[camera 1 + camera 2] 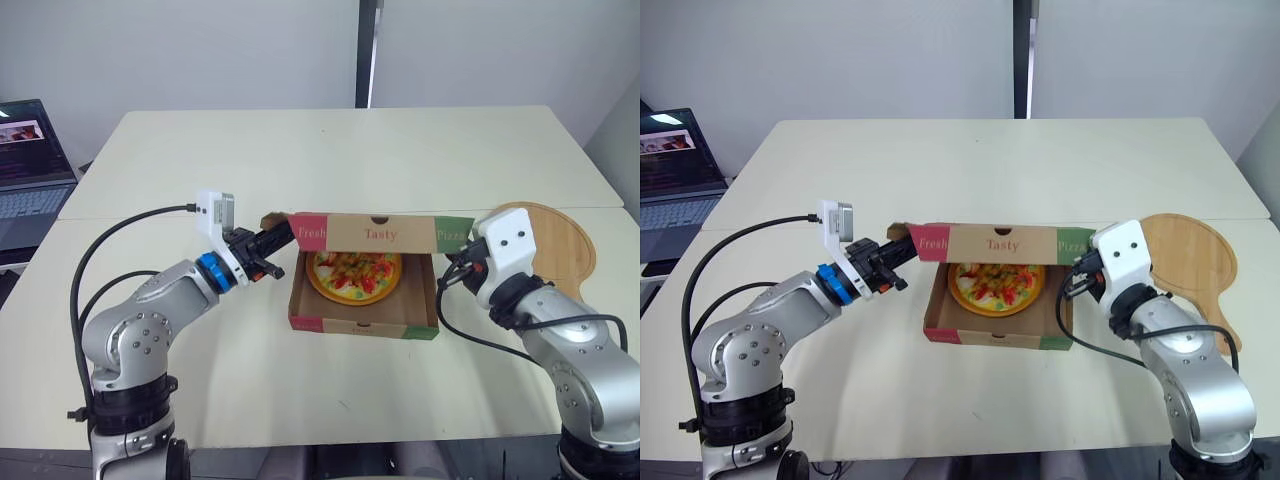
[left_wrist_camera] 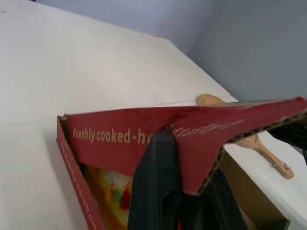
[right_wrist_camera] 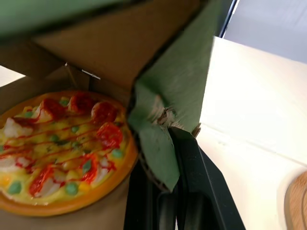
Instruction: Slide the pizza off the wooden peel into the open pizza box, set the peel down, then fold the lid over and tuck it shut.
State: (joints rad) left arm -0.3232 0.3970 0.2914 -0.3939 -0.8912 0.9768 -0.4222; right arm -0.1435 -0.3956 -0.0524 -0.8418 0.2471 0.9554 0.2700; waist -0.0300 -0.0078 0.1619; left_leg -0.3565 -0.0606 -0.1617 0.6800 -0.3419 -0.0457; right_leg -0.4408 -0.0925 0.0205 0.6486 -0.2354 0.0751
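The half-raised lid (image 1: 380,233) hides the far rim of the pizza (image 1: 354,274), which lies inside the box (image 1: 362,325) on the bench (image 1: 350,150). My right forearm cuts off the near edge of the peel (image 1: 560,240), which lies flat just right of the box. My left tool (image 1: 274,244) reaches in from the left, elbow bent low, clenched on the lid's red side flap (image 2: 120,139). My right tool (image 3: 165,143) grips the green flap (image 3: 182,91), wrist close beside the box.
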